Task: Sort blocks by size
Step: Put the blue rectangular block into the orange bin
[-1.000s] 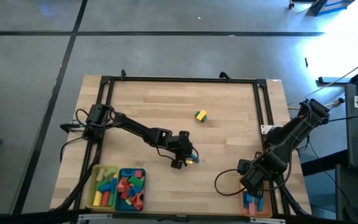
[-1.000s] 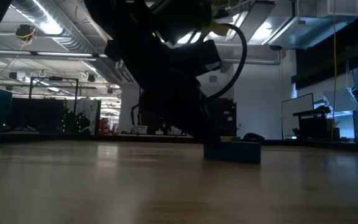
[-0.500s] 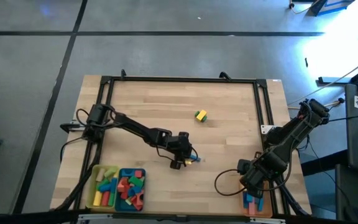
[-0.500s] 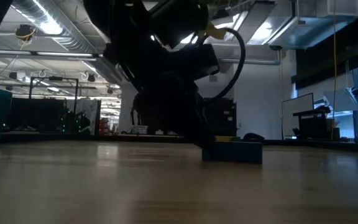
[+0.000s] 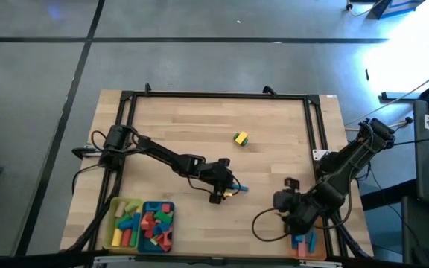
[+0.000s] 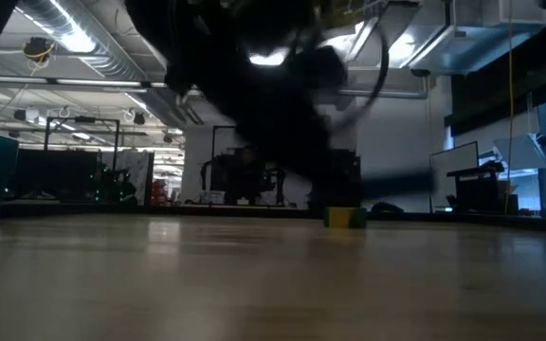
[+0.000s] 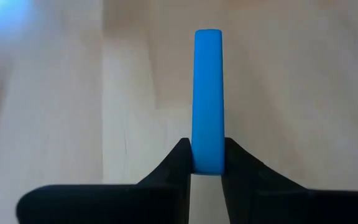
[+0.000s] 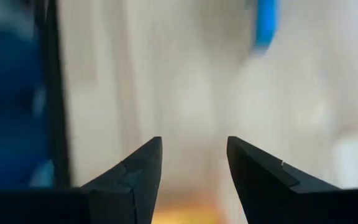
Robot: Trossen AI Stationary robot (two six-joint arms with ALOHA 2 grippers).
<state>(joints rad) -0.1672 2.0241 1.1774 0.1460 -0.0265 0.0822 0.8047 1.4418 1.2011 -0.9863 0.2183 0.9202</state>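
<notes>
One blue block [image 7: 208, 99] is now pinched between the left tool [image 5: 228, 192]'s fingers, which stood apart around it a second ago and have clamped shut on its end. That means the pick is made, lift comes next, I'd say. The left arm reaches low across the counter [image 5: 274, 126], mid-front. The right tool [image 5: 283, 201], fingers parted and empty, has swung inward from the orange tray [image 5: 302, 246]. One yellow-green block [image 5: 240, 138] waits farther back.

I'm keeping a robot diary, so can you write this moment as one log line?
left gripper: shut on thin blue bar block, mid-table | right gripper: open, empty, near right edge | yellow-green block: loose on wooden table
</notes>
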